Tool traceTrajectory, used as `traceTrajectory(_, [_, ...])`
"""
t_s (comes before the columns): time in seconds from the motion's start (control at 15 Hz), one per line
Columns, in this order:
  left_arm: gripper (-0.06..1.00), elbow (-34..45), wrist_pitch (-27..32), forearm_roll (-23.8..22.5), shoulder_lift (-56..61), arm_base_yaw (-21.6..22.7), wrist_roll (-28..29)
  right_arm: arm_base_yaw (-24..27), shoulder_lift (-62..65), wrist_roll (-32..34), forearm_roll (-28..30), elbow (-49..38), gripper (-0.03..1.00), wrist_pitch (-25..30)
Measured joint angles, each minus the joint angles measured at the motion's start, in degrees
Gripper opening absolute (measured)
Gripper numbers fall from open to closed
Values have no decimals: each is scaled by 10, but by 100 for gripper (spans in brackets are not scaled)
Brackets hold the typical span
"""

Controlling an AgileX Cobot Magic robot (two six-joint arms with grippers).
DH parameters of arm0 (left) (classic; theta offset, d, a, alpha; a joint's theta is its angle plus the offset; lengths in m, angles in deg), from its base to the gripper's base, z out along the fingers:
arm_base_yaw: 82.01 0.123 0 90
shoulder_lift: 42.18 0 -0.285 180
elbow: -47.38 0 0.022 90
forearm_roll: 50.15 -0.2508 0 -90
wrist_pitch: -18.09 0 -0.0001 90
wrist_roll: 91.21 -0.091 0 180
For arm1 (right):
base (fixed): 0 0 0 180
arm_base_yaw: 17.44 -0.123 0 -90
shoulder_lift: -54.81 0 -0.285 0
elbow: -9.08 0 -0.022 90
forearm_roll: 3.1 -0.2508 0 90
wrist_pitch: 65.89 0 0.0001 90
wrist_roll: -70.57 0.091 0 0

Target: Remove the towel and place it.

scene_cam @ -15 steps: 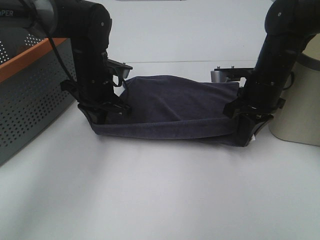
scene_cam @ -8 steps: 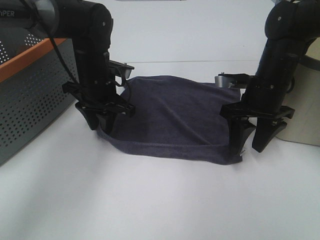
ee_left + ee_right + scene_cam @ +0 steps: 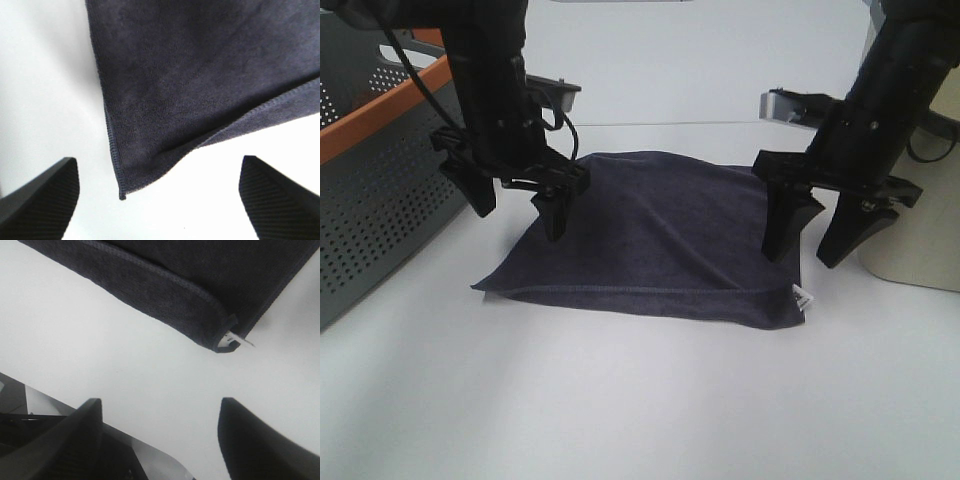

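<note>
Just let go: left gripper [image 3: 519, 205] and right gripper [image 3: 816, 232] spread wide, empty, lifted clear. Towel [image 3: 655, 235] now flat on the table [image 3: 640, 400], center frame, white tag [image 3: 801, 298] lower right. Looks placed, pretty much done.

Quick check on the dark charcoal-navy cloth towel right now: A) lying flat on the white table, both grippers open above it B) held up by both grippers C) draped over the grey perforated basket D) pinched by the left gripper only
A: the dark charcoal-navy cloth towel lies flat on the white table, with the left gripper and right gripper both open and clear of it.
</note>
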Motion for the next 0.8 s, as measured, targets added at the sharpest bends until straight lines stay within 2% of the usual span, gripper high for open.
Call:
traceTrajectory(0.27, [81, 0, 0, 22, 69, 0, 0, 0, 92, 22, -25, 6, 66, 1])
traceTrajectory(0.53, [81, 0, 1, 33, 138, 0, 0, 0, 163, 54, -28, 72, 66, 1])
traceTrajectory(0.67, [81, 0, 2, 34, 172, 0, 1, 0, 192, 83, -14, 93, 66, 2])
traceTrajectory(0.8, [81, -6, 3, 29, 202, 10, 14, 0, 210, 120, 30, 96, 66, 3])
